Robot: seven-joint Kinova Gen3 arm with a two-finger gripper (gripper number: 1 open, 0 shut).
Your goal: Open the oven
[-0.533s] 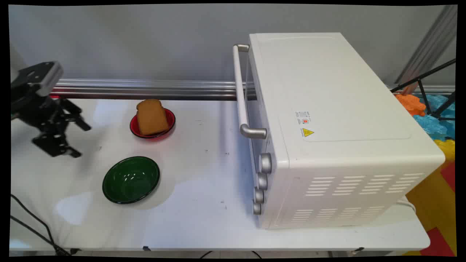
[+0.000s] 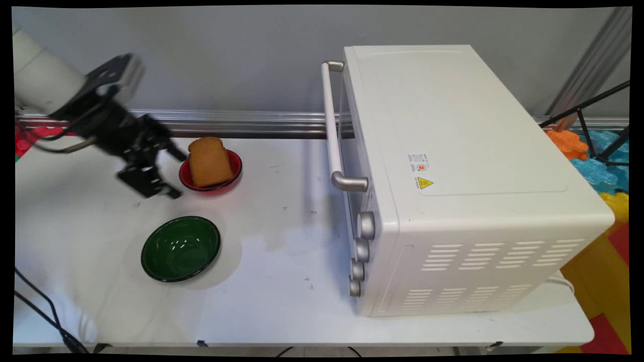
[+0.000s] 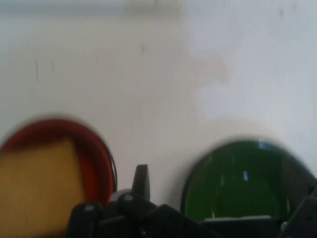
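Presently, the white table (image 2: 282, 301) carries a large white toaster oven (image 2: 453, 176) on its right half, door shut, with a long handle (image 2: 333, 125) and four silver knobs (image 2: 361, 251) on the side facing the table's left half. On that left half stands a green bowl (image 2: 181, 248), also seen at lower right in the hand view (image 3: 237, 181). Farther back, a smaller red bowl (image 2: 235, 170) holds a slice of brown toast (image 2: 209, 161) that leans against its rim; the hand view shows both at lower left. The black gripper (image 2: 173, 173) hangs just left of the red bowl, fingers spread apart and grasping nothing.
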